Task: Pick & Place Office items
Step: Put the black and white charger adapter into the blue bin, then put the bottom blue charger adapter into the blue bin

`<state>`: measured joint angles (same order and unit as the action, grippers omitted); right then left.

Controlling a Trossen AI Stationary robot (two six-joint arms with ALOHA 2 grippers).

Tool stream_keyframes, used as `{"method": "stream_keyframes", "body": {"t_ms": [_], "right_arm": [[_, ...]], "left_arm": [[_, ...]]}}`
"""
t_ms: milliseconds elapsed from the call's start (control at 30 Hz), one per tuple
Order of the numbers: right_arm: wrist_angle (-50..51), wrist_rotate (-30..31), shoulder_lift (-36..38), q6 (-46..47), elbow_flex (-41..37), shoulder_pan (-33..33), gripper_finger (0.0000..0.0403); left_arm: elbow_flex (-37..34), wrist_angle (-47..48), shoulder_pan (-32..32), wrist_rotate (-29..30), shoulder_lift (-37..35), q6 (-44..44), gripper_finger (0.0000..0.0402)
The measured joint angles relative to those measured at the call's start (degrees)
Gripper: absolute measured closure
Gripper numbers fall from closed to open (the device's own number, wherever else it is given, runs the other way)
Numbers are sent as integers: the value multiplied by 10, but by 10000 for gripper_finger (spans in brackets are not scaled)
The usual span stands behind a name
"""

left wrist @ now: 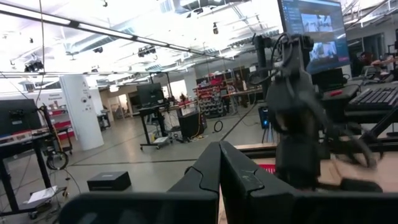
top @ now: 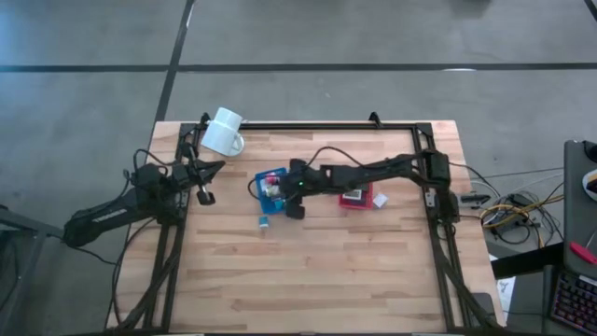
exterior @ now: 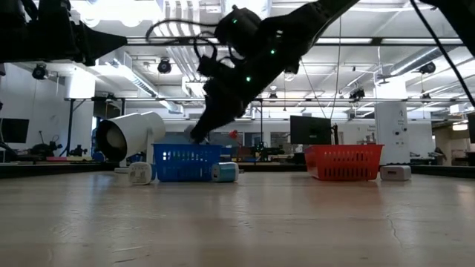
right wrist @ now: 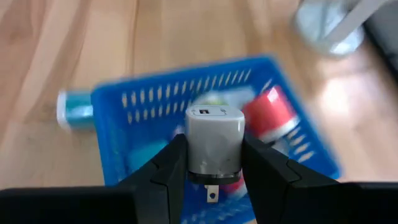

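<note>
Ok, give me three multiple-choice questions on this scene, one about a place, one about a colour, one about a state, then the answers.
1. Where is the right gripper?
A. over the blue basket
B. over the red basket
C. beside the mug

2. What colour is the block between the right gripper's fingers?
A. black
B. white-grey
C. purple

3. How is the mug lying?
A. upright
B. upside down
C. on its side

Answers:
1. A, the right wrist view shows the blue basket directly beyond the fingers.
2. B, the right wrist view shows a pale plug-like block.
3. C, the low view shows its open mouth facing sideways.

The left gripper waits shut at the table's left edge.
</note>
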<state>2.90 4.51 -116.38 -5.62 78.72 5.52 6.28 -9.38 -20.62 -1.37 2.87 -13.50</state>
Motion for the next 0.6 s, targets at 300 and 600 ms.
{"method": "stream_keyframes", "body": {"t_ms": [300,600], "right_arm": [[89,0,-21,25,40,5,229],[102,-1,73,20,4,4,181]], "left_arm": [[0,0,0,0,3,2,396],[0,1,0,-1,8,2,396]]}}
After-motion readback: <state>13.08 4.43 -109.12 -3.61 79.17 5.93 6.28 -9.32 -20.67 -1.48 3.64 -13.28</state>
